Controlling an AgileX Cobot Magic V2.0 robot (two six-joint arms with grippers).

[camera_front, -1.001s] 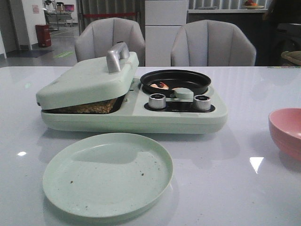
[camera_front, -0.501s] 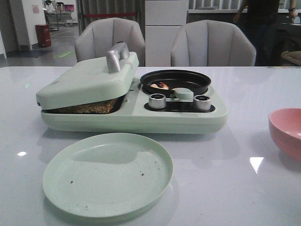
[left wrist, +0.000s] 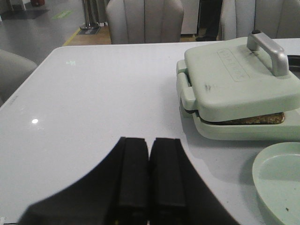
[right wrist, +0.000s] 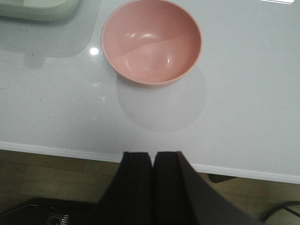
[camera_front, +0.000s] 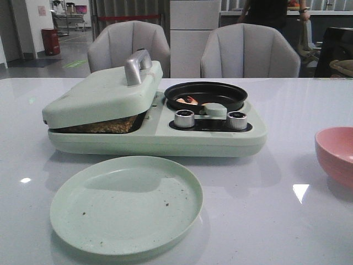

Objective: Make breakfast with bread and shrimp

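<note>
Nothing on the table moved, left gripper (left wrist: 149, 176) and right gripper (right wrist: 153, 180) both pressed together — holding nothing.

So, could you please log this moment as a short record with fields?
bread: under the lid of the breakfast maker, lid resting tilted on it
shrimp: in the black pan
green plate: holds only crumbs
pink bowl: nothing inside
left hand: shut, holding nothing
right hand: shut, holding nothing
</note>
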